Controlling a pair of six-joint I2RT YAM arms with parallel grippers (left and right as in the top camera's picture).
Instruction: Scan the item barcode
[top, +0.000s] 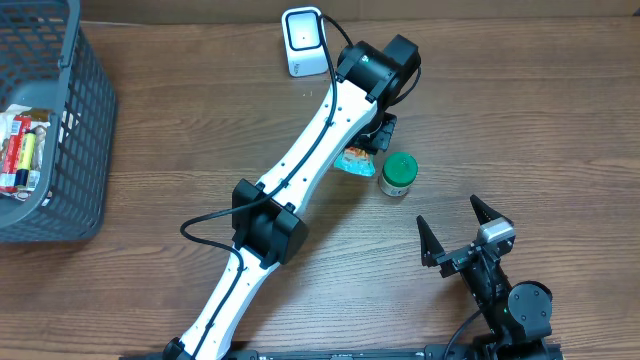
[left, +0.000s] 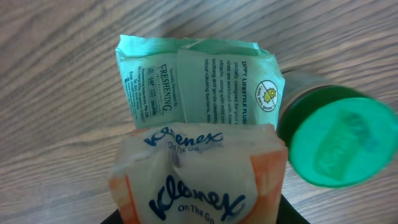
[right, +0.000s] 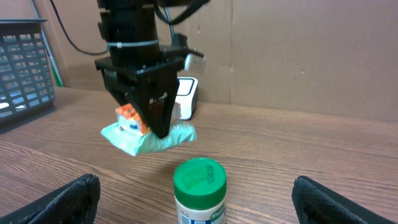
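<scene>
Mid-table, near scanner (top: 302, 40) | item: Kleenex pack (left: 199, 180), orange/white, pinched by L gripper (right: 153, 119), fingers closed partway onto it | wipes pack (left: 199, 81), green, seen just under/behind item; lifted along with it | jar (top: 399, 173), green lid, upright, just beside | R gripper (top: 446, 208): fingers spread wide, nothing held, well apart from item.

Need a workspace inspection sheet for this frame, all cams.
Surface: wood table.
Job's things: Kleenex pack in the left hand; scanner at the far edge.
Clutter: wipes pack just below the Kleenex pack; green-lidded jar beside them; basket holding packets.
Hands: left hand shut on Kleenex pack; right hand open, empty.
Cables: black cable looping off the left arm.
Surroundings: cardboard wall behind.
</scene>
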